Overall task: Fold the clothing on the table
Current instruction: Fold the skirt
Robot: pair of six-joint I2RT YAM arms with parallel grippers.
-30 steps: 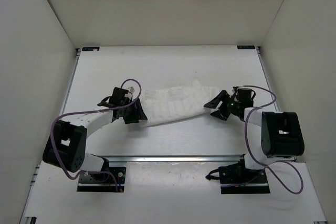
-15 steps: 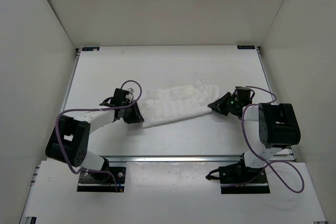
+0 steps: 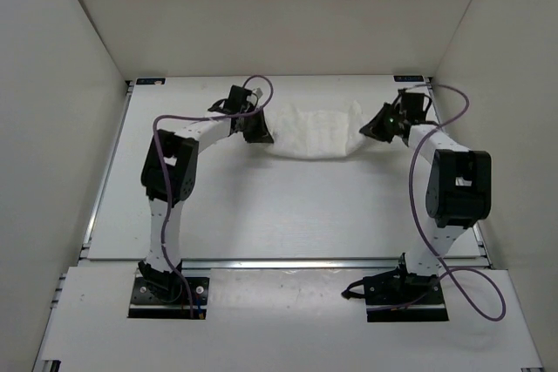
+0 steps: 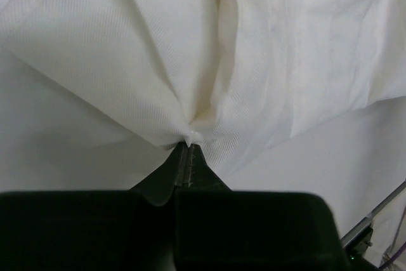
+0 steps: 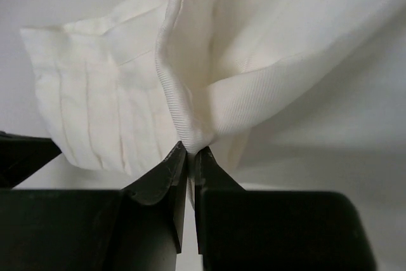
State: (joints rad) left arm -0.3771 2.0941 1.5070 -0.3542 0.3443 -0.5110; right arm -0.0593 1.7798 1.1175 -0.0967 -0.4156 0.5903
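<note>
Clothing (image 3: 314, 131) is at the far half of the table (image 3: 261, 215), strung between my two grippers. My left gripper (image 4: 188, 149) is clamped tight on a small pinch of fabric at the left end, creases fanning out from the tips. My right gripper (image 5: 190, 153) is clamped on a hemmed edge at the right end, with a pleated panel hanging off to one side. In the top view the middle bows toward me, so I read it as partly lifted; can't tell how much rests on the surface.

Step in hand, my read: carry both ends together to lay one half over the other. To do it well:
- move both ends at matched speed and height
- use just enough tension to flatten the sag without pulling the thin fabric out of these small bites
- land the carried edge parallel to the opposite edge
- lower fully before letting go

Risk: the left bite is tiny, a jerk could slip it
</note>
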